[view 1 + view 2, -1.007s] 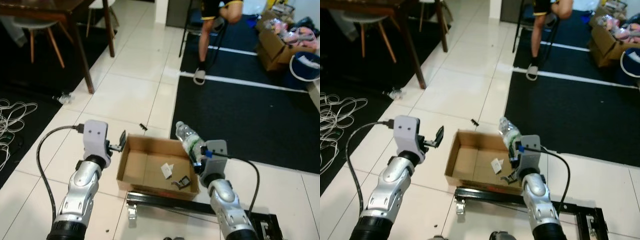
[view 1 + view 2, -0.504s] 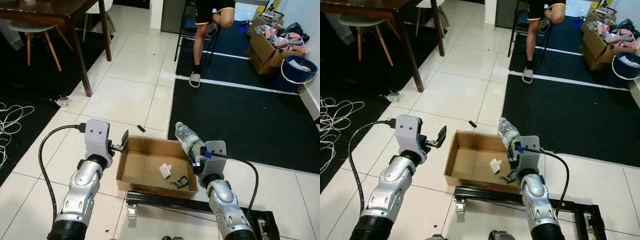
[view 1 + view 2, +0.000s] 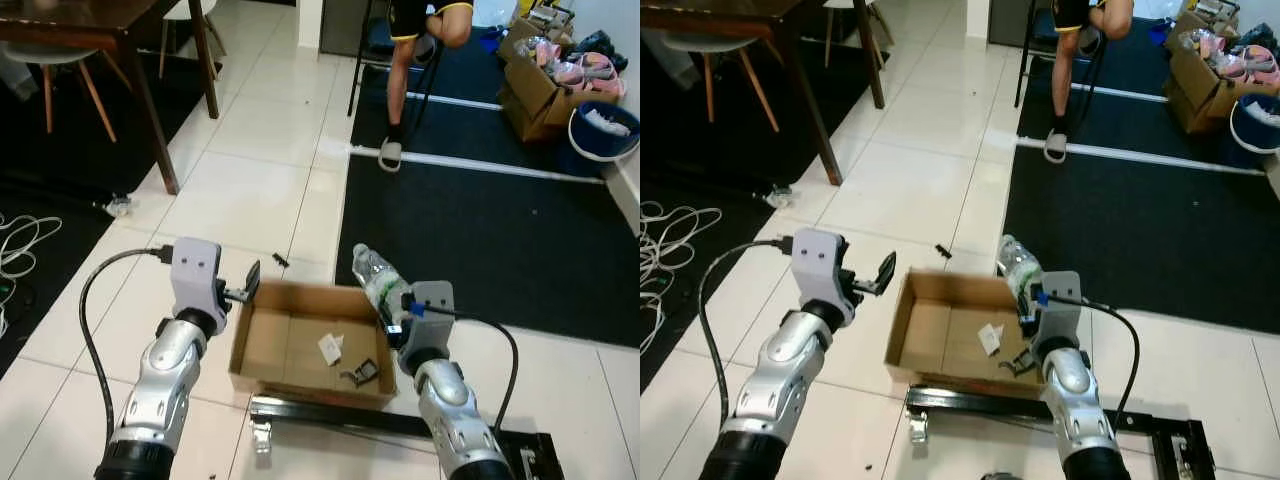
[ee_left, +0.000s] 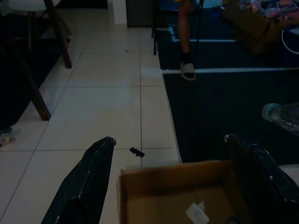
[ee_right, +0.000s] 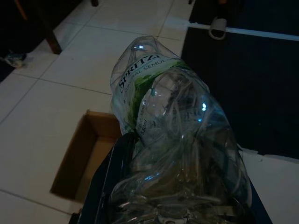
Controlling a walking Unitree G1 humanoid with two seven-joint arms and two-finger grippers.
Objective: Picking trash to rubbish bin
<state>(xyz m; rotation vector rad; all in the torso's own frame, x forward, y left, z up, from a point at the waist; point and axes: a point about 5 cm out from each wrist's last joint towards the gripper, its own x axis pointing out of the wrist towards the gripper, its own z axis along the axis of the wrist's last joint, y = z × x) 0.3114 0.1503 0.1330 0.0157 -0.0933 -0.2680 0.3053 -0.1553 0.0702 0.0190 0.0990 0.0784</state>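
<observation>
Moved — right gripper (image 3: 393,318), raised, clamping bottle (image 3: 376,278) beside box (image 3: 312,341).

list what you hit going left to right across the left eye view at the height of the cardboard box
left pincer → cardboard box → paper scrap inside it → plastic bottle in the right pincer

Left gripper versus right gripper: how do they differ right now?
The left gripper is open and empty; the right gripper is shut on a crushed plastic bottle. The left sits at the cardboard box's left edge, the right at its right edge. Both are raised near the box.
</observation>
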